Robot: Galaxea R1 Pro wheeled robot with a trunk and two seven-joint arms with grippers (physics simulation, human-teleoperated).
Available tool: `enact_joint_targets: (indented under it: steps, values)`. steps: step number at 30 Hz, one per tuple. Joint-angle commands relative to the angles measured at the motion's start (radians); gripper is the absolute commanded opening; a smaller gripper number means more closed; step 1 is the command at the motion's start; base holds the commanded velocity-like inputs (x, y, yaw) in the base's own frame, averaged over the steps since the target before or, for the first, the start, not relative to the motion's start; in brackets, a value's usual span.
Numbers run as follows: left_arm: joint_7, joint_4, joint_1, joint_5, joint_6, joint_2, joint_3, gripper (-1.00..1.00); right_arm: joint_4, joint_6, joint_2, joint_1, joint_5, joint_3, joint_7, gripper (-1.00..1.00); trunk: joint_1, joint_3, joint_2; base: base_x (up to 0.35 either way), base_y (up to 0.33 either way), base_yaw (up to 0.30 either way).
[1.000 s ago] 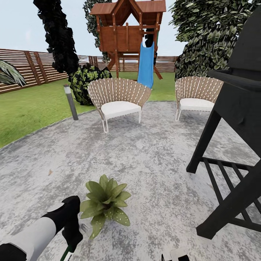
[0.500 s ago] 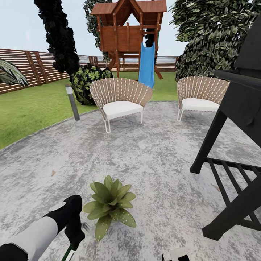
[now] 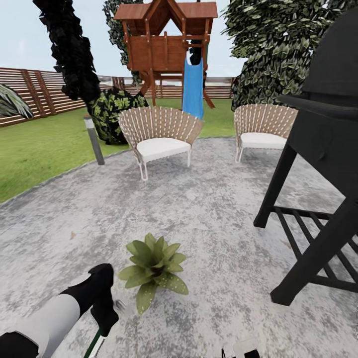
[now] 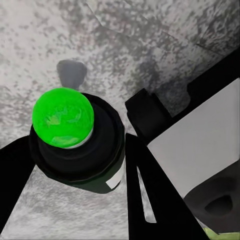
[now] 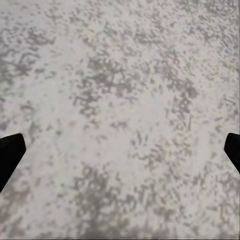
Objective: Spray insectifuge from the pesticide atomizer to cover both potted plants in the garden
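Observation:
One potted plant (image 3: 154, 266), a low rosette of speckled olive leaves, stands on the grey paving (image 3: 199, 209) just right of my left gripper (image 3: 103, 308). That gripper is shut on the pesticide atomizer (image 4: 75, 145): its dark body with the green dot on top sits between the two black fingers (image 4: 145, 195). A green-and-white part of the atomizer (image 3: 97, 343) pokes out below the gripper in the head view. My right gripper (image 5: 120, 152) hangs open over bare paving, its fingertips at the frame's edges. The other potted plant is out of view.
A tall black stand (image 3: 318, 189) with a slatted lower shelf blocks the right side. Two wicker chairs (image 3: 161, 134) (image 3: 263, 127) stand at the paving's far edge, with a bollard lamp (image 3: 93, 139) to their left. Beyond are lawn (image 3: 40, 149), a play tower with a blue slide (image 3: 191, 84) and the slat fence (image 3: 40, 94).
The whole picture has shifted a little, so the camera has moved; the plant now sits slightly higher in view. My left gripper keeps its hold on the atomizer.

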Motion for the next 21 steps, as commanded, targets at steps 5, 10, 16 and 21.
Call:
enact_joint_targets:
  steps: [5, 10, 16, 21]
  values:
    - [0.002, -0.017, -0.005, -0.007, 0.010, -0.001, -0.001, -1.00, 0.001, -0.003, 0.000, -0.001, 0.011, -0.008, -0.005, 1.00, 0.000, -0.001, 0.000, 0.130, 0.271, -0.291]
    - [0.001, -0.020, -0.011, -0.006, 0.011, -0.005, -0.004, -1.00, 0.001, -0.003, 0.000, -0.001, 0.011, -0.008, -0.005, 1.00, 0.000, -0.001, 0.000, 0.034, 0.045, -0.077]
    - [-0.009, -0.107, -0.027, -0.006, 0.021, -0.020, -0.004, -1.00, 0.001, -0.003, 0.000, -0.001, 0.011, -0.008, -0.005, 1.00, 0.000, -0.001, 0.000, 0.001, 0.002, -0.003]
    - [-0.010, -0.118, -0.023, -0.006, 0.019, -0.012, -0.003, -1.00, 0.001, -0.003, 0.000, -0.001, 0.011, -0.008, -0.005, 1.00, 0.000, -0.001, 0.000, 0.000, 0.000, 0.000]
